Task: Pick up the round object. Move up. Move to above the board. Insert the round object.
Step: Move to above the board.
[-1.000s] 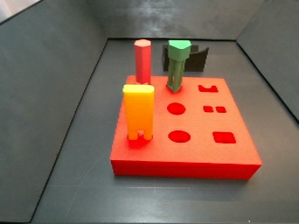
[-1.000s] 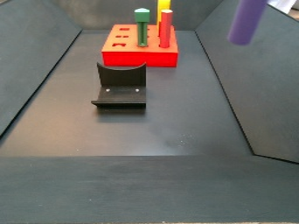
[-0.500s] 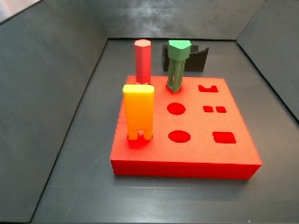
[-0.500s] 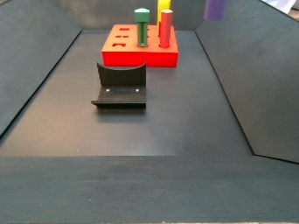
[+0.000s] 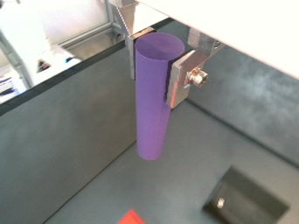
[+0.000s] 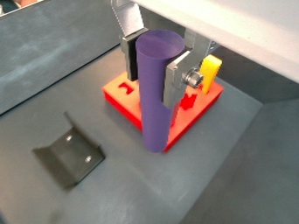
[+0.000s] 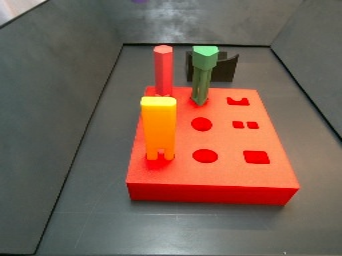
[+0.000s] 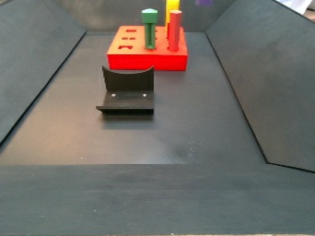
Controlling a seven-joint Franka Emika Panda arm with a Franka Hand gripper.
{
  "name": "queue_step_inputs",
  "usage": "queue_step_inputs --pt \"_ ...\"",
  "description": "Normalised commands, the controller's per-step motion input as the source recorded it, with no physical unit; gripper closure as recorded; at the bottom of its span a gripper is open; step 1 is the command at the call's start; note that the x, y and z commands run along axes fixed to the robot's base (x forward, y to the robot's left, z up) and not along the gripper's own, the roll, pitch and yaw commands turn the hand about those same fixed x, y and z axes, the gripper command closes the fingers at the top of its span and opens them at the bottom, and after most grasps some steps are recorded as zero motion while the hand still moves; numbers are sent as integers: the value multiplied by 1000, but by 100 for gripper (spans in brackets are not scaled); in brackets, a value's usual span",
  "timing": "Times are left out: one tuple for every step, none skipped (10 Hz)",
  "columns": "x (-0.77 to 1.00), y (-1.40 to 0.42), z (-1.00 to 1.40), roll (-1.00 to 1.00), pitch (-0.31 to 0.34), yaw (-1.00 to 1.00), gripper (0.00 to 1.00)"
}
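The round object, a slim purple cylinder peg (image 5: 152, 105), hangs upright between the silver fingers of my gripper (image 5: 156, 57), which is shut on its upper end. It shows the same way in both wrist views (image 6: 156, 96), with the gripper (image 6: 156, 61) high above the floor. Below it lies the red board (image 6: 121, 93); the peg's lower end overlaps the board's near edge in that view. In a side view the board (image 7: 214, 170) shows round and square holes in its top. The gripper is outside both side views; only a purple sliver (image 8: 204, 3) shows at the upper edge.
On the board stand a red-pink cylinder peg (image 7: 163, 68), a green peg (image 7: 203, 72) and a yellow-orange block peg (image 7: 158, 125). The dark fixture (image 8: 125, 89) stands on the floor beside the board, also in both wrist views (image 6: 70, 156). Grey walls slope up on both sides.
In the side view the purple peg has moved up and left towards the board, from the upper right corner to a sliver at the upper edge. The board's pegs have not moved.
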Motion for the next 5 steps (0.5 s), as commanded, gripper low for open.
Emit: queue_step_inputs --pt "288 -1000 36 -19 95 6 100" --pt "300 -1000 39 10 103 6 100" --pt "317 -1000 42 11 111 9 100" --pt "328 -1000 49 5 117 7 100" --pt "335 -1000 51 0 122 2 100"
